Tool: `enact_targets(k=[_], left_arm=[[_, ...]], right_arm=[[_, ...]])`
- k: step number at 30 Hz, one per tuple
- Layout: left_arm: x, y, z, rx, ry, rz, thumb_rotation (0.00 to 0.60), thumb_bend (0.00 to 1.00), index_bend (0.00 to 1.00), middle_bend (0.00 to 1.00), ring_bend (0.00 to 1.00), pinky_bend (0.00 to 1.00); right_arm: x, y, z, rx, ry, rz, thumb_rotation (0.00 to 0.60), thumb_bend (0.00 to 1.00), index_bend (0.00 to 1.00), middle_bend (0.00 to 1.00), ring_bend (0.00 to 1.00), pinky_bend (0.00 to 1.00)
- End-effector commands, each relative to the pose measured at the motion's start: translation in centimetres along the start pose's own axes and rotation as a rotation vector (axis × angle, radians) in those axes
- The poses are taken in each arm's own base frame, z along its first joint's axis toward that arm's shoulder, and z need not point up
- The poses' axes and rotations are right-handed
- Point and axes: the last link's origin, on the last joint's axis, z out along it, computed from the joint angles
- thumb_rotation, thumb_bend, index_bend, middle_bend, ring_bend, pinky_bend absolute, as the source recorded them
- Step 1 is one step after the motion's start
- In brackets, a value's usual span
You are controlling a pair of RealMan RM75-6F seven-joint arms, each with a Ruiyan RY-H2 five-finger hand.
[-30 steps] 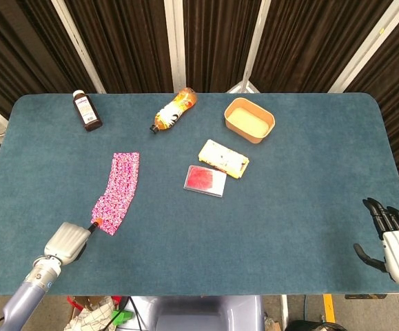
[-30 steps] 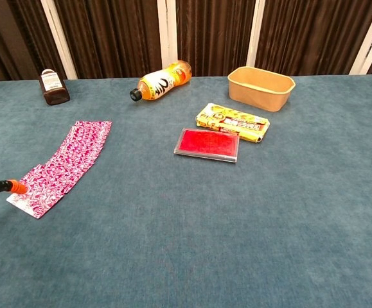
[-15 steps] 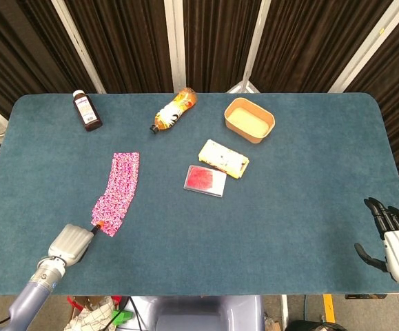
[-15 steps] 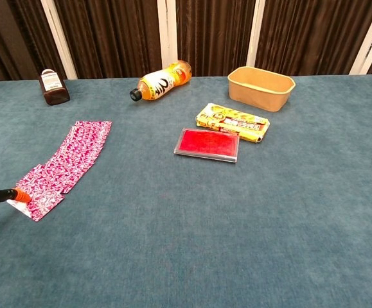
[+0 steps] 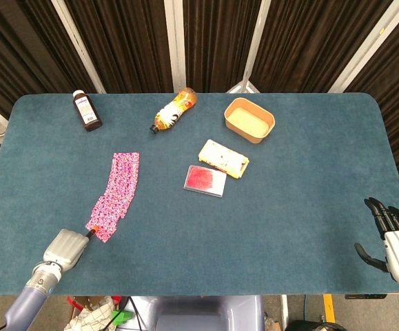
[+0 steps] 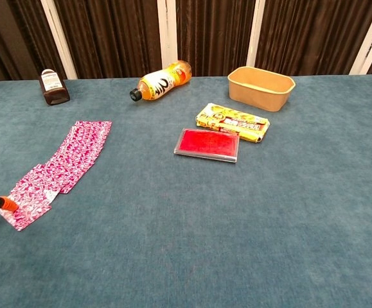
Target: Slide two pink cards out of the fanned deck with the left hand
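Fingers of the left hand (image 5: 65,247) are mostly hidden under its grey back, so I cannot tell how they lie; only one orange fingertip (image 6: 8,204) shows, and it presses on the near end of the fanned deck (image 5: 116,191). Fingers of the right hand (image 5: 390,238) are spread apart and hold nothing, at the near right corner of the table (image 5: 302,200).

This blue-green felt table carries everything. The fanned deck of pink cards lies on its left half and runs from far to near, toward the left hand. At the near end, the pink cards under the fingertip (image 6: 25,203) sit a little out of line with the rest of the fan, though they are in contact with it; how many they are I cannot say from these views.

At the far side a tan paper bowl (image 5: 249,119) stands upright. An orange drink bottle (image 5: 174,110) lies on its side near the middle of the far edge, and a brown medicine bottle (image 5: 87,110) lies at the far left. Near the centre, a yellow snack packet (image 5: 223,158) lies flat, and just beside it, on the near side, is a red flat case (image 5: 205,180).
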Motion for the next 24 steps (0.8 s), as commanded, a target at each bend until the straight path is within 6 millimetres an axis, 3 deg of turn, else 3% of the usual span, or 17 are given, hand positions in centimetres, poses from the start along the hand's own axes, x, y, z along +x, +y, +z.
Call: enact_targets(k=[1, 24], left_arm=[[-0.2, -0.1, -0.5, 0.011, -0.017, 0.008, 0.6, 0.77, 0.14, 0.91, 0.76, 0.7], [-2.4, 0.3, -4.6, 0.056, -0.122, 0.073, 0.6, 0.78, 0.15, 0.91, 0.76, 0.7]], right_arm=[[0.0, 0.0, 0.0, 0.001, 0.0, 0.0, 0.6, 0.31, 0.0, 0.11, 0.18, 0.14], [0.1, 0.2, 0.0, -0.005, 0.004, 0.007, 0.6, 0.31, 0.0, 0.11, 0.18, 0.14]])
